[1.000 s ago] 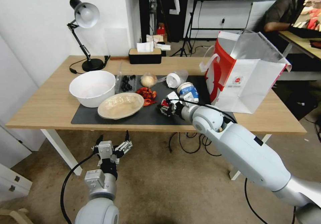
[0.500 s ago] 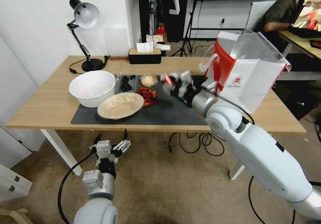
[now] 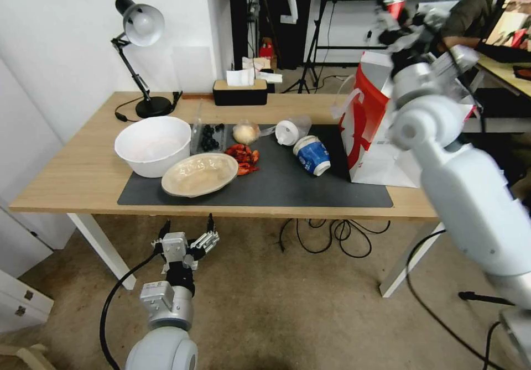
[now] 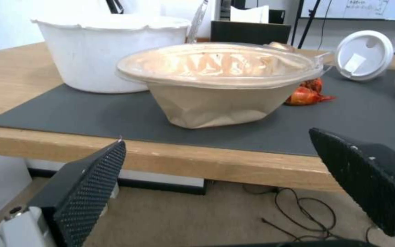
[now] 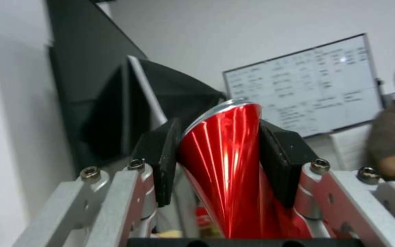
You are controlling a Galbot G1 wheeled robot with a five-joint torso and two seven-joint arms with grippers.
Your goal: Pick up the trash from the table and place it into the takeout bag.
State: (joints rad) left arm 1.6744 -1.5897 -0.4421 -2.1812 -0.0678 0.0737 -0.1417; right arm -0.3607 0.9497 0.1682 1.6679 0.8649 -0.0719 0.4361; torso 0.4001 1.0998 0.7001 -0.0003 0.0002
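My right gripper (image 3: 396, 17) is raised above the open top of the takeout bag (image 3: 381, 162) and is shut on the crushed red can (image 5: 227, 164), which sits squeezed between the black pads (image 5: 165, 161). On the table's (image 3: 83, 176) grey mat (image 3: 287, 187) lie the shallow beige bowl (image 3: 199, 175), the blue-and-white paper cup (image 3: 312, 155) on its side, the clear white-lidded cup (image 3: 287, 131), the wrapped yellowish lump (image 3: 246, 133) and red scraps (image 3: 242, 157). My left gripper (image 3: 185, 237) is held open in front of the table's front edge, facing the beige bowl (image 4: 220, 85).
A large deep white bowl (image 3: 153, 144) stands left of the beige bowl. A tray of dark berries (image 3: 209, 136), a desk lamp (image 3: 141, 27) and a tissue box (image 3: 239, 90) are at the back. Cables (image 3: 326, 234) lie on the floor under the table.
My right arm has lifted the red can off the mat and swung it up and to the right, above the bag. The left arm has stayed put.
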